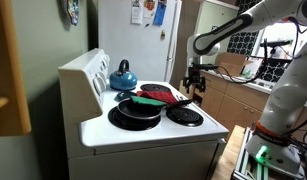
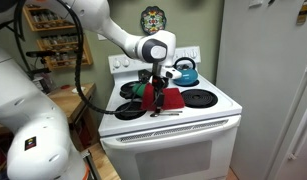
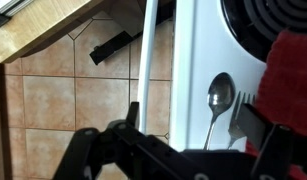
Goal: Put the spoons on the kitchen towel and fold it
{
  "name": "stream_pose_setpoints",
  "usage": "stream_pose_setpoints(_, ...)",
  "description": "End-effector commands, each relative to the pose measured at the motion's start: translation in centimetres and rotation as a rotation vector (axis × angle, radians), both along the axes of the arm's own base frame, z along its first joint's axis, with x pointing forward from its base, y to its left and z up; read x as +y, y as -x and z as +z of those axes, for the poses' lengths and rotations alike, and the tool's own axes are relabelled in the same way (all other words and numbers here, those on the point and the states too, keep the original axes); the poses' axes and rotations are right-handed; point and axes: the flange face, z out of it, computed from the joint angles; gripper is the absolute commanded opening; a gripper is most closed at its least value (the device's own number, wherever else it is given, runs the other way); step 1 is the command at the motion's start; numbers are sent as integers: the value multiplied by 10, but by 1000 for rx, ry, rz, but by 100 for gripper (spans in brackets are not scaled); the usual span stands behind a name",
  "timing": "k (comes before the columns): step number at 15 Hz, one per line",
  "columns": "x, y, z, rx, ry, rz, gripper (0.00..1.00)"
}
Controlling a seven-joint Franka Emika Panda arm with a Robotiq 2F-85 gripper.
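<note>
A red kitchen towel lies on the white stove between the burners; it also shows in the other exterior view and at the right edge of the wrist view. A metal spoon and a fork lie side by side on the stove's front edge just beside the towel, and they show faintly in an exterior view. A green cloth lies across a black pan. I cannot tell a red utensil apart from the towel. My gripper hangs open and empty above the spoon and fork.
A blue kettle stands on a back burner. A black burner sits at the front. The stove's front edge drops to a tiled floor. A white fridge stands behind, with wooden cabinets beside it.
</note>
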Motion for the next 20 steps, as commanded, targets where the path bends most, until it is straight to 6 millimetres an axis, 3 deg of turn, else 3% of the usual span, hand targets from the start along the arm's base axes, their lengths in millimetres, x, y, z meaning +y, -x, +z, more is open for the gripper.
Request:
stream_pose_setpoints(1, 0, -3, -3, 8, -2, 0, 100)
stream_pose_setpoints(8, -3, -22, -11, -104, -54, -73, 100)
stream_pose_setpoints(15, -12, -34, -47, -96, -110, -132, 100)
stream_pose_setpoints(16, -13, -36, -52, -98, -115, -144, 98)
stream_pose_setpoints(17, -14, -38, -54, -100, -122, -155, 89)
stream_pose_setpoints(20, -15, -42, -62, -107, -135, -178, 75)
